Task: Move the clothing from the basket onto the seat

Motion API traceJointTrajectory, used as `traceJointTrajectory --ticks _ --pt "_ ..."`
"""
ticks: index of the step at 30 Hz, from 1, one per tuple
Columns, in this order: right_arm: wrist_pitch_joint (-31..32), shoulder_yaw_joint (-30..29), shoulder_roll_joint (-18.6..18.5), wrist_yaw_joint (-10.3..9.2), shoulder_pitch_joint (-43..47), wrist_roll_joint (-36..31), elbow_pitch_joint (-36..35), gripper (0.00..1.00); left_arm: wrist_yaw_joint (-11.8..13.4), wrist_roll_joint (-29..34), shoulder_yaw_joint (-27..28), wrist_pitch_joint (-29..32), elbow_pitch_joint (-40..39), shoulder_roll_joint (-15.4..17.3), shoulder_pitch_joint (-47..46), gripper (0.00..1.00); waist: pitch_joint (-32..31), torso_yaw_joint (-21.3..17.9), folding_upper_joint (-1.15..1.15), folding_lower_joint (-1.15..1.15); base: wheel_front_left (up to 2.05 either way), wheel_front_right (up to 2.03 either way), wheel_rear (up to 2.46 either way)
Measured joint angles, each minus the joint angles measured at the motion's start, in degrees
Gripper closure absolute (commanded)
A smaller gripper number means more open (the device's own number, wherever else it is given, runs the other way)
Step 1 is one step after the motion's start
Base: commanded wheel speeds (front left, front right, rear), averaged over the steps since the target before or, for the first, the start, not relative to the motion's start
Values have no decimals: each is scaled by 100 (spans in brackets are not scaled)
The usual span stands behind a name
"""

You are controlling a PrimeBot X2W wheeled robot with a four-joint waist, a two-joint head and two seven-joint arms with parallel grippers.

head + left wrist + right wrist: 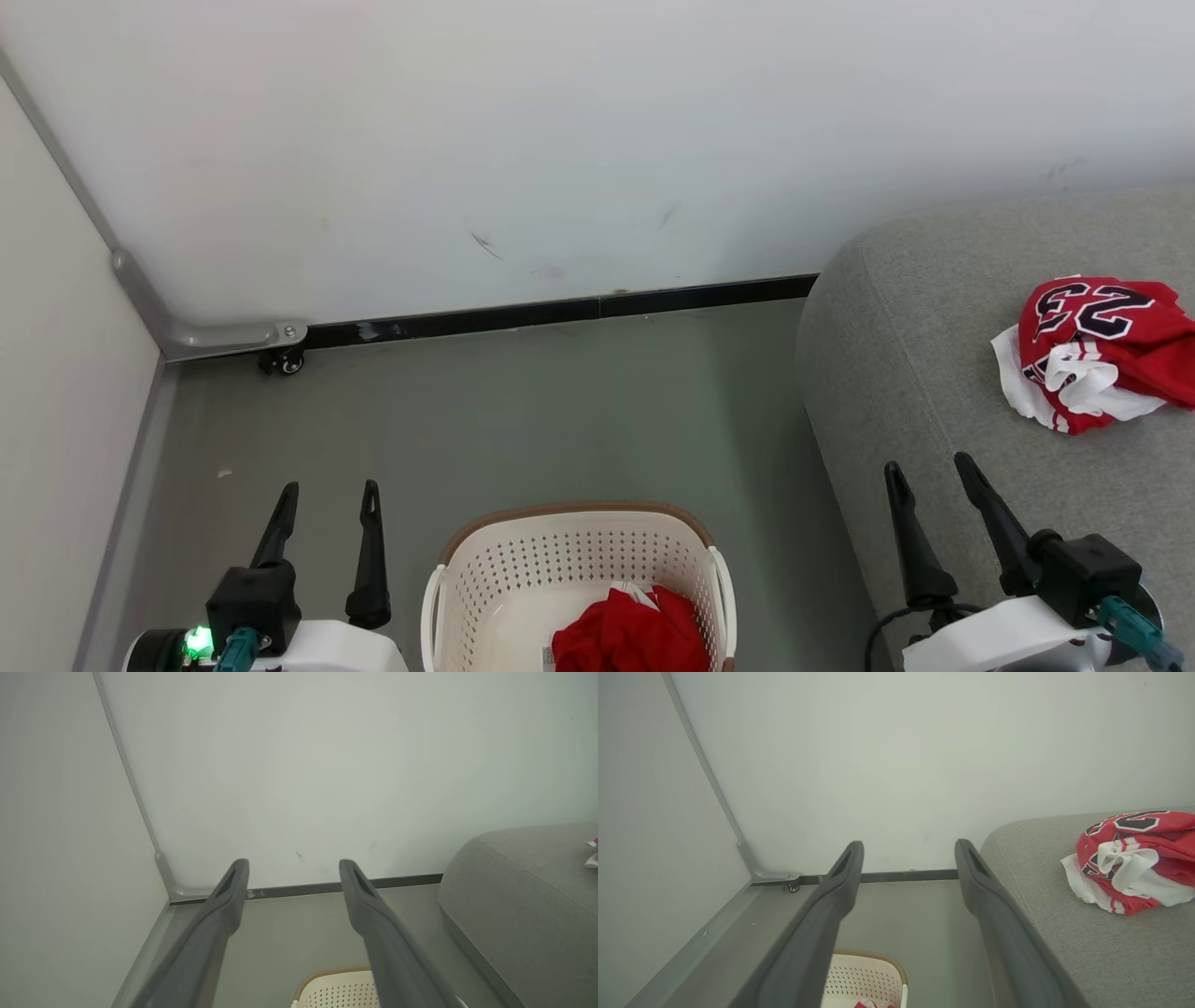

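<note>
Red plain garment [630, 635] lies bunched in the cream basket [569, 560], at four o'clock from the left gripper [330, 487] and eight o'clock from the right gripper [927, 464]. Both grippers are empty, fingers spread wide. The numbered jersey [1097, 350] lies on the grey sofa [896, 373], at two o'clock from the right gripper and apart from it.

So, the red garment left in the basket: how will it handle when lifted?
Probably floppy: the red garment lies crumpled, so it should drape and sag. Likely light, being thin folded cloth. It might drag over the basket rim.
</note>
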Motion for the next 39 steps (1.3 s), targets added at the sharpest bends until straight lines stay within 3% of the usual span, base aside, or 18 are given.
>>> traceJointTrajectory --ticks 15,39 --pt "41 -11 16 0 197 2 -380 0 -62 66 -58 9 11 180 -53 0 297 -18 0 0 0 0 0" --pt "-130 -504 53 0 447 -90 -1664 0 -810 474 -927 170 722 -5 -1508 0 1433 -275 0 0 0 0 0"
